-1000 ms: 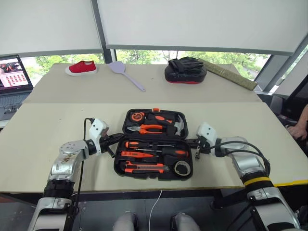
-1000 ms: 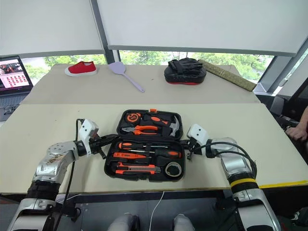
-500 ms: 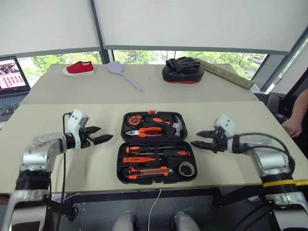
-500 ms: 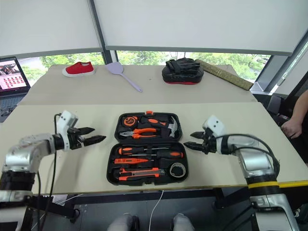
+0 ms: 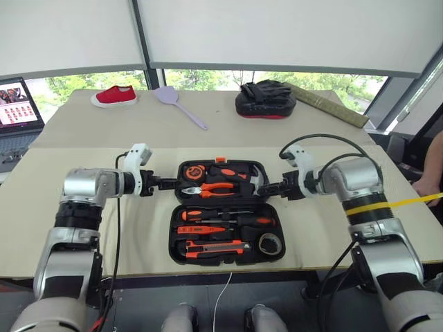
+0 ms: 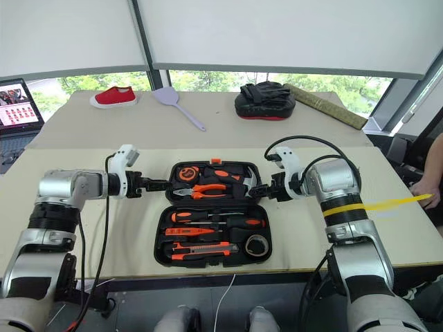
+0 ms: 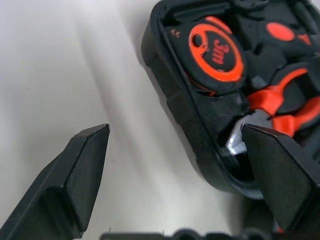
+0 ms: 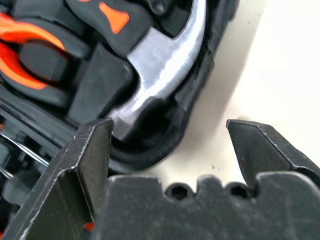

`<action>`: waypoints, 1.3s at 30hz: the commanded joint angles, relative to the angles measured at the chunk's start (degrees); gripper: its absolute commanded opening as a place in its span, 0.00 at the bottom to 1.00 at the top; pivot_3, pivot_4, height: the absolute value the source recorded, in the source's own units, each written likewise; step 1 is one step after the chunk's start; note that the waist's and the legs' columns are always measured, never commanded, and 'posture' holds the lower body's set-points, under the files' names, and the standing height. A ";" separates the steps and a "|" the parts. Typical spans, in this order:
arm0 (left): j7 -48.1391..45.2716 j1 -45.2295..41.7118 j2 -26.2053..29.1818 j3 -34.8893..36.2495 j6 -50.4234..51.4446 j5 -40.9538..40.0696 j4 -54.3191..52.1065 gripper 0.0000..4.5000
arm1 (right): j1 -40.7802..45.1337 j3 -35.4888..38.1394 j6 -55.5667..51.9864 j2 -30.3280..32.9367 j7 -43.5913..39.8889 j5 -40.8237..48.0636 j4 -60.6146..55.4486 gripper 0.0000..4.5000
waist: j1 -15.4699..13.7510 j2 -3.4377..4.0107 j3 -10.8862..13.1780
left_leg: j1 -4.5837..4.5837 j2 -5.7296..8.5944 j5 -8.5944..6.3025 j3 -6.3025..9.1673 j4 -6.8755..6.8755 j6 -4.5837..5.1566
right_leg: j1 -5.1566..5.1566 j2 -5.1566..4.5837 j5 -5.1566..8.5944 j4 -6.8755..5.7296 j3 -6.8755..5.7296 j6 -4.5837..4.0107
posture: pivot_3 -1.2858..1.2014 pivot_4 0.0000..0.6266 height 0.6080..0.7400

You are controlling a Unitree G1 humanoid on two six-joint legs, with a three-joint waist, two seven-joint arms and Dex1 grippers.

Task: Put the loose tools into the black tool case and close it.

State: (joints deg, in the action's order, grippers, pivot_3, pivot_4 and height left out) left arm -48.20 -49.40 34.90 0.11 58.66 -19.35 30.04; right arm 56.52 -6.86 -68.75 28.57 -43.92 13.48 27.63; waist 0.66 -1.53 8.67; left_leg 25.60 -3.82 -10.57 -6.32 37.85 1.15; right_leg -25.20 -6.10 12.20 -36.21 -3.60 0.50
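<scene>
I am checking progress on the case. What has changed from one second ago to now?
Both grippers opened and moved from the near half's sides to the far half: left gripper, right gripper, each straddling the black tool case rim. Case stayed open, tools seated.

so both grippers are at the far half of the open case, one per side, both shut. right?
Not quite. Both are open, not shut. In the left wrist view the left gripper has its jaws spread wide across the rim of the black tool case, and the right wrist view shows the right gripper spread the same way by the hammer. The rest holds: one gripper per side at the far half of the open case.
</scene>
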 commanded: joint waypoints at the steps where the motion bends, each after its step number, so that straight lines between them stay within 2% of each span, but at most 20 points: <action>1: 0.10 -3.04 -0.55 0.66 -0.31 -0.14 0.62 1.00 | 1.62 -1.19 3.25 -0.03 0.80 -1.73 3.01 0.93 | 0.03 0.00 0.00 | 0.00 0.00 0.00 0.00 0.00 0.00 | 0.01 0.00 0.00 0.01 -0.01 0.00 | 0.52 0.24 1.00; 2: 0.06 -3.47 -0.85 0.71 0.34 -0.40 0.40 1.00 | 1.62 -1.39 3.93 0.11 1.06 -2.16 3.68 0.93 | 0.08 0.00 0.00 | -0.01 0.00 0.00 0.01 0.00 0.00 | 0.01 0.00 0.00 0.00 -0.02 0.00 | 0.52 0.24 1.00; 3: 0.12 -3.94 -1.31 1.00 1.02 -0.84 0.31 1.00 | 1.61 -1.22 4.13 0.43 0.73 -2.04 4.02 0.82 | 0.13 0.00 0.00 | -0.01 0.00 0.00 0.01 0.00 0.00 | 0.01 0.00 0.00 0.00 -0.02 0.00 | 0.52 0.24 1.00; 5: -0.15 -4.41 -1.56 0.11 0.71 -0.28 0.75 1.00 | 1.71 -0.65 3.82 1.35 -0.08 -1.57 4.49 0.72 | 0.10 0.00 0.00 | -0.03 0.00 0.00 0.01 0.00 -0.01 | 0.03 0.00 0.00 -0.02 -0.01 0.01 | 0.52 0.24 1.00; 7: -0.06 -4.47 -1.67 -0.18 0.05 0.27 1.82 0.89 | 1.55 -0.80 3.54 1.95 -0.48 -1.59 5.02 0.57 | 0.09 0.00 0.00 | -0.04 0.00 0.00 0.01 0.00 -0.01 | 0.04 -0.01 0.00 -0.03 -0.01 0.01 | 0.52 0.24 1.00; 8: 0.11 -4.43 -1.70 -0.26 -0.33 0.57 2.28 0.87 | 1.44 -0.95 3.54 2.04 -0.48 -1.70 5.33 0.50 | 0.09 0.00 0.00 | -0.05 0.00 0.00 0.01 0.00 -0.01 | 0.05 -0.01 0.00 -0.03 -0.01 0.01 | 0.52 0.24 1.00; 10: 0.03 -4.41 -1.70 -0.33 -0.50 0.77 2.99 0.70 | 1.35 -0.96 3.04 1.86 -0.51 -1.60 6.07 0.34 | 0.01 0.00 0.00 | -0.06 0.00 0.01 0.01 0.00 -0.01 | 0.07 0.00 0.00 -0.02 -0.01 0.01 | 0.52 0.24 1.00; 11: 0.02 -4.38 -1.69 -0.32 -0.53 0.84 3.31 0.66 | 1.34 -0.65 2.96 1.56 -0.21 -1.56 6.74 0.29 | -0.07 0.00 0.00 | -0.06 0.00 0.01 0.02 0.00 -0.01 | 0.08 -0.01 0.00 -0.02 -0.01 0.01 | 0.52 0.24 1.00; 12: -0.12 -4.34 -1.66 -0.35 -0.58 0.87 3.66 0.55 | 1.33 -0.35 3.01 1.27 0.18 -1.57 7.38 0.19 | -0.16 0.00 0.00 | -0.06 0.01 0.01 0.02 0.01 -0.01 | 0.09 -0.01 0.00 -0.02 -0.02 0.01 | 0.52 0.24 1.00; 14: 0.28 -4.29 -1.80 -0.04 -0.05 0.98 4.56 0.43 | 1.29 0.82 3.37 0.42 1.34 -1.26 9.10 0.07 | -0.35 0.00 0.00 | -0.08 0.03 0.01 0.03 0.02 -0.02 | 0.15 -0.02 -0.01 -0.01 -0.02 0.03 | 0.52 0.24 1.00; 15: 0.38 -3.98 -1.92 0.10 -0.05 1.09 5.13 0.32 | 1.22 1.48 3.80 -0.04 2.06 -1.18 9.99 0.00 | -0.40 -0.02 -0.01 | -0.12 0.03 0.02 0.03 0.03 -0.02 | 0.19 -0.03 -0.02 -0.01 -0.02 0.04 | 0.52 0.24 1.00; 17: 0.27 -2.71 -2.17 0.54 -0.17 0.88 5.58 0.26 | 0.53 2.93 5.78 -0.81 3.34 -1.01 10.60 0.00 | -0.33 -0.02 -0.01 | -0.17 0.03 0.02 0.03 0.04 -0.02 | 0.25 -0.03 -0.04 0.01 -0.02 0.06 | 0.52 0.24 1.00; 18: 0.36 -1.92 -2.45 1.44 -0.48 0.33 5.48 0.14 | -0.33 4.51 7.94 -1.39 3.77 -0.40 9.49 0.00 | -0.20 -0.04 -0.03 | -0.34 0.03 0.02 0.03 0.05 -0.02 | 0.39 -0.04 -0.05 0.02 0.00 0.08 | 0.52 0.24 1.00; 20: 1.40 -1.07 -3.32 4.35 -1.19 -1.09 5.41 0.03 | -2.12 7.20 12.47 -2.37 3.58 1.06 6.18 0.00 | 0.02 -0.04 -0.03 | -0.57 0.00 0.04 0.04 0.05 -0.05 | 0.59 -0.03 -0.03 0.01 -0.02 0.11 | 0.52 0.24 1.00; 21: 2.01 -0.82 -3.65 5.95 -1.80 -1.78 5.52 0.01 | -3.17 8.18 14.23 -2.63 3.53 1.54 3.99 0.00 | 0.06 -0.04 -0.03 | -0.69 -0.01 0.04 0.05 0.05 -0.05 | 0.72 -0.03 -0.02 0.03 -0.02 0.12 | 0.52 0.24 1.00; 23: 3.10 -0.02 -4.42 9.50 -4.27 -3.25 5.21 0.01 | -6.05 8.73 18.90 -2.55 2.62 1.68 -1.37 0.00 | 0.18 -0.04 -0.02 | -0.89 -0.03 0.05 0.06 0.05 -0.08 | 0.89 -0.04 0.12 0.01 -0.03 0.39 | 0.52 0.24 1.00; 28: 2.99 1.96 -5.52 15.36 -7.82 -7.00 3.04 0.01 | -12.61 8.57 27.63 -1.85 0.80 1.79 -12.52 0.00 | 0.17 -0.03 -0.01 | -0.79 -0.04 0.14 0.07 0.04 -0.15 | 0.75 -0.05 0.05 -0.03 -0.02 0.41 | 0.52 0.24 1.00; 33: -2.39 7.67 -4.28 14.26 -16.97 -6.64 -1.06 0.01 | -18.71 7.71 33.33 -1.10 0.67 1.06 -20.05 0.00 | 0.16 -0.03 -0.01 | -0.31 0.00 0.16 0.02 0.00 -0.12 | 0.27 -0.04 -0.17 -0.01 0.04 0.05 | 0.52 0.24 1.00; 36: -3.84 9.81 -4.90 14.94 -24.34 -6.60 -3.19 0.01 | -20.60 7.95 40.84 -1.46 0.96 0.00 -21.74 0.00 | 0.19 -0.04 0.00 | -0.18 0.00 0.16 -0.01 -0.01 -0.12 | 0.13 -0.03 -0.18 0.00 0.05 0.04 | 0.52 0.24 1.00; 39: -5.59 12.03 -6.73 16.66 -36.35 -7.07 -5.01 0.01 | -22.70 8.08 51.65 -1.25 1.47 -2.28 -22.11 0.00 | 0.13 -0.06 0.04 | -0.15 -0.01 0.16 -0.02 -0.02 -0.12 | 0.11 -0.03 -0.17 0.02 0.05 0.05 | 0.52 0.24 1.00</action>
State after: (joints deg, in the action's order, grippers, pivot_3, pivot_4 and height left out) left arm -53.06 -37.11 27.79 13.64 30.89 -26.05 28.43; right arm 33.32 0.05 -26.39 26.26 -42.13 12.38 9.89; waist 0.79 -1.60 8.72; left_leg 25.45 -3.83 -10.41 -6.34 37.83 1.03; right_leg -25.09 -6.13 12.03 -36.15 -3.56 0.56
